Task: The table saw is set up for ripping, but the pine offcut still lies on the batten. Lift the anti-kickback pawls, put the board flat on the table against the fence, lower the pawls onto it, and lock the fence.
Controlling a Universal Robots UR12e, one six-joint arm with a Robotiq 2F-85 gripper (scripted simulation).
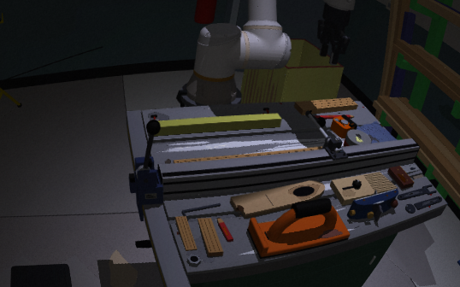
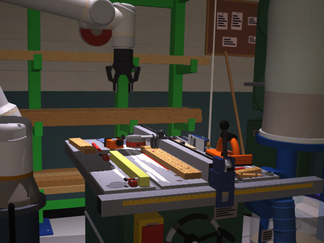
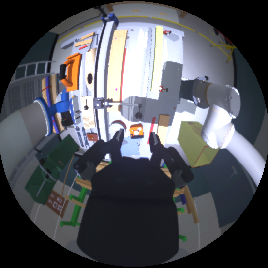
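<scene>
The pine board [image 2: 171, 162] [image 1: 246, 154] [image 3: 115, 67] lies flat on the saw table alongside the grey fence [image 2: 183, 154] [image 1: 290, 160] [image 3: 101, 75]. The pawl arm [image 2: 142, 137] [image 1: 325, 136] [image 3: 112, 103] reaches across the board's far end. The yellow batten [image 2: 128, 167] [image 1: 218, 124] [image 3: 156, 57] lies apart on the other side of the table. The fence lock lever with its black knob [image 2: 224, 125] [image 1: 152, 127] stands upright on the blue fence head [image 2: 222, 180] [image 1: 146, 188]. My gripper [image 2: 122, 87] [image 1: 332, 49] [image 3: 136, 136] hangs high over the table's far end, open and empty.
Behind the saw stands a green lumber rack [image 2: 120, 115] with planks. A short wood block [image 2: 81, 145] [image 1: 331, 104], an orange tape measure [image 2: 113, 142] [image 3: 136, 131] and a red-rimmed disc lie at the far end. Push blocks [image 1: 299, 226] and small tools crowd the wing beyond the fence.
</scene>
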